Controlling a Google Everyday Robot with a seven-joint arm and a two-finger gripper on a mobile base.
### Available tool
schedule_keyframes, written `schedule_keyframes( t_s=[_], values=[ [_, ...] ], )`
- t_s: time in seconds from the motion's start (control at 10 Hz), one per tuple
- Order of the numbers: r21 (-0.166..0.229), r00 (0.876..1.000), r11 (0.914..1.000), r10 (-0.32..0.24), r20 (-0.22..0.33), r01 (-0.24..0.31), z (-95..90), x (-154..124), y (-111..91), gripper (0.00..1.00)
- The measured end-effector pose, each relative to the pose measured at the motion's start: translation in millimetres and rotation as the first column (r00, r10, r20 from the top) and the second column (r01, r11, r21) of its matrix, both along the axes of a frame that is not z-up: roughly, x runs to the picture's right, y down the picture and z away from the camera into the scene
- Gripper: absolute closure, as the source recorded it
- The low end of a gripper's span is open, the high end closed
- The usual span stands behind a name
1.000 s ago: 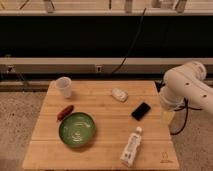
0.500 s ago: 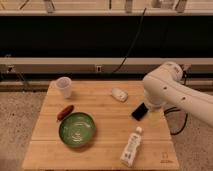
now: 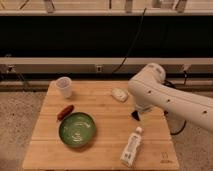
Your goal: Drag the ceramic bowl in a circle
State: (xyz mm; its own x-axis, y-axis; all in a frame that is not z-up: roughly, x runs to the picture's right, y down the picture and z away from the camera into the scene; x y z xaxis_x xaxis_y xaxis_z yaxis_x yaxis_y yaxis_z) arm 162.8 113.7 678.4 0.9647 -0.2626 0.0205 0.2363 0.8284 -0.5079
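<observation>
Since the earlier frame the white arm [image 3: 165,97] has swung further left over the bench [image 3: 107,122], and it now covers most of the small dark object [image 3: 135,114] that lay in the open before. The ceramic bowl [image 3: 76,130] has not shifted. It sits upright on the front left part of the bench, green and glossy with pale glints inside, and nothing touches it.

Just beyond its far left rim lies a short reddish-brown object [image 3: 65,111], close to the bowl but apart from it. Further back, near the far left corner, a translucent white cup [image 3: 64,86] stands upright. To the right of the bowl, a white bottle [image 3: 131,147] lies on its side near the front edge, its cap end pointing away from the front. A small pale object [image 3: 119,94] rests toward the back of the bench, just left of the arm.

The end effector [image 3: 144,118] hangs beneath the arm's rounded joint over the right middle of the bench, well apart from the bowl. Whether it is wide or narrow cannot be told; it appears to hold nothing.
</observation>
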Motion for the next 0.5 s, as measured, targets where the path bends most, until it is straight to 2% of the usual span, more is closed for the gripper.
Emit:
schedule_keyframes(
  t_s=[0.2,0.5],
  values=[
    [-0.001,0.999,0.9993,-0.037,0.012,0.037,0.3,-8,3,0.2],
    [0.003,0.991,0.9929,-0.119,0.058,0.119,-3.7,-39,4,0.2]
  ],
)
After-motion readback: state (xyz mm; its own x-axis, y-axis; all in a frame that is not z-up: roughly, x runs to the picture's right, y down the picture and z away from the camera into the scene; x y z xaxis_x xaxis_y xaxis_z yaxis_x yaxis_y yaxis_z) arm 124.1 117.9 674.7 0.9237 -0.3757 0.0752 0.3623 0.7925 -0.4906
